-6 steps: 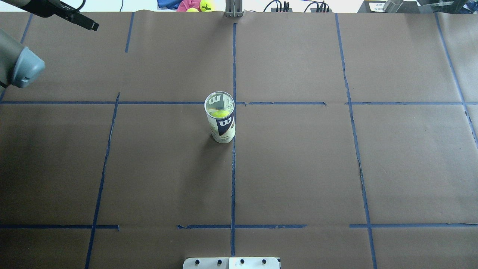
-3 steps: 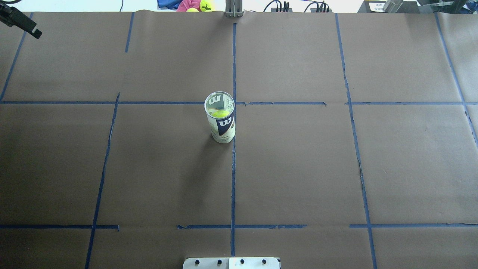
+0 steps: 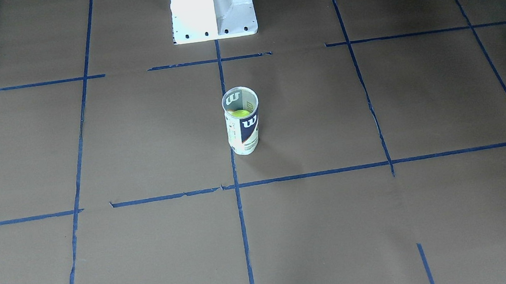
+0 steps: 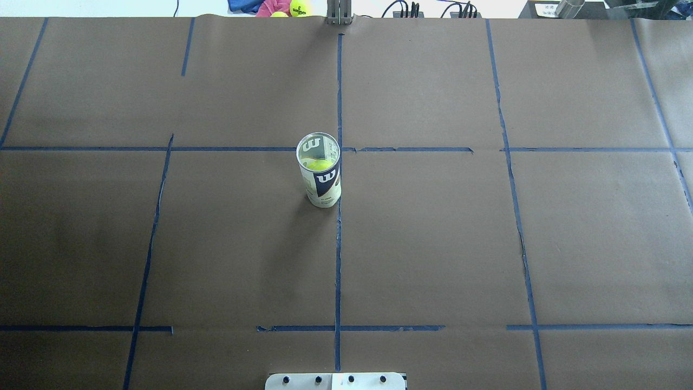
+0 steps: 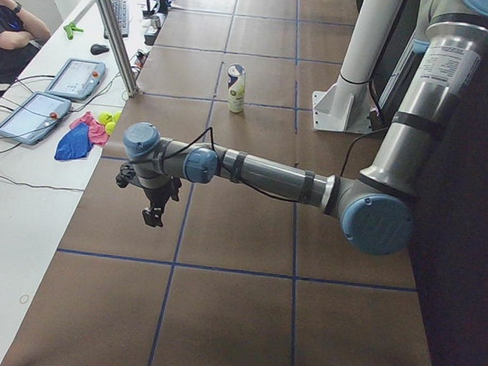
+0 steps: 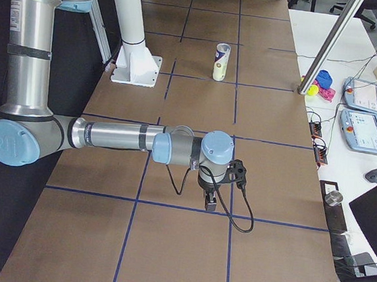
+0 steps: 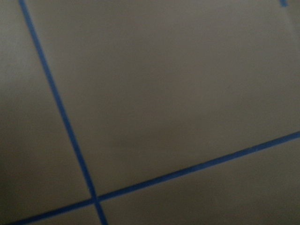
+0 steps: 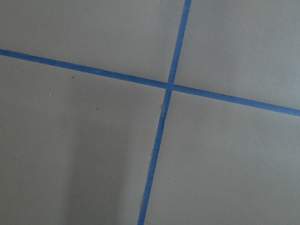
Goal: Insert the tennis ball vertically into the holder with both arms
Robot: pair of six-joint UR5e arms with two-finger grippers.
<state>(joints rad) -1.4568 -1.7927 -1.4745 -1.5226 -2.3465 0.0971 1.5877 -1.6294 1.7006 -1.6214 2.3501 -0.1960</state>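
The holder [image 4: 319, 179], a clear tube with a white and navy "W" label, stands upright at the table's middle. It also shows in the front view [image 3: 242, 124] and both side views [image 5: 235, 89] [image 6: 220, 62]. A yellow-green tennis ball [image 4: 318, 164] sits inside it. My left gripper [image 5: 152, 214] hangs over the table's left end, far from the holder; it is open. My right gripper [image 6: 211, 202] hangs over the right end; I cannot tell whether it is open or shut. Both wrist views show only brown paper and blue tape.
The white pedestal base [image 3: 212, 7] stands at the robot's side of the table. Loose tennis balls and cloths [image 4: 292, 7] lie beyond the far edge beside a metal post [image 4: 339, 12]. Tablets [image 5: 75, 77] and a seated person [image 5: 8, 28] are on the operators' side.
My left arm and gripper have swung out of the overhead view's upper left corner. The holder and the ball have not moved.
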